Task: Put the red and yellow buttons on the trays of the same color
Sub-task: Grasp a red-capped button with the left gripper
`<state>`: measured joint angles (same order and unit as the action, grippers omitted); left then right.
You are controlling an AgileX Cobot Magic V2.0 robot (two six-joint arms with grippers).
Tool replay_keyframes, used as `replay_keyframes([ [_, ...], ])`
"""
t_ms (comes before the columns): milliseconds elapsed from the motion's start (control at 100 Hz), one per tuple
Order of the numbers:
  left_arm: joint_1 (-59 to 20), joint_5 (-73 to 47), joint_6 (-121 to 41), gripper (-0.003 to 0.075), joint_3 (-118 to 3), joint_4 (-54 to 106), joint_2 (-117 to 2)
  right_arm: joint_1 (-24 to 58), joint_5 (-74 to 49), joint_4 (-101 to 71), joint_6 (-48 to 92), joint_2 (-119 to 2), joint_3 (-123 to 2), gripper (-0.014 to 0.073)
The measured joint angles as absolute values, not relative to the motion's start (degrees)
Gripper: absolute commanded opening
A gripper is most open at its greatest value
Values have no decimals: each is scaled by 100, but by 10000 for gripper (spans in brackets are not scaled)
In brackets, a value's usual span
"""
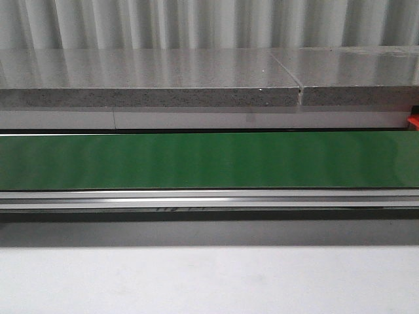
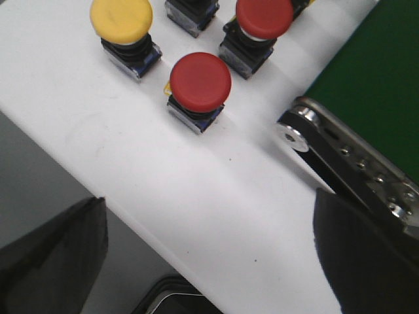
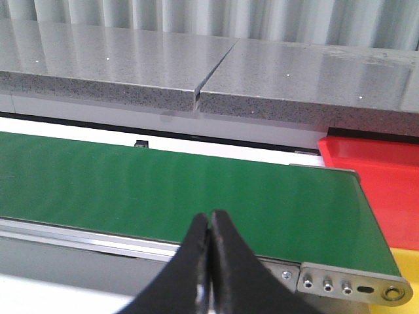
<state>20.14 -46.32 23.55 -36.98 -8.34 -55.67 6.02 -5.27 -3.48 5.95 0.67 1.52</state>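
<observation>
Buttons wait in a loose cluster on the white surface under the left gripper, near the end of the green belt. One yellow button and two red ones are fully seen: the nearer red button stands closest to the fingers, the farther red button just beyond it toward the belt. A fourth body shows at the frame edge, its cap hidden. All stand upright on their black bases, caps up, which suits a grasp from above.

Left fingers are spread wide and hold nothing; they hover short of the cluster, probably lining up on the nearer red button.

The right gripper has its fingertips pressed together, empty, and is held short of the belt, pointing nearly level toward it. Past the belt's end lie the red tray and, nearer, a corner of the yellow tray, likely set there so the right arm can sort buttons the belt delivers. The belt itself carries nothing.
</observation>
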Motion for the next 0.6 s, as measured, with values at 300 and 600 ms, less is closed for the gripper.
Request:
replay_keyframes([
  [300,2337,-4078,2572,618,-3698,-948,-6659,602,-527,-348,595,67,152,-69],
  [600,2352,-3589,2574,618,-3915,-957,-7634,602,-527,-348,595,67,152,-69],
])
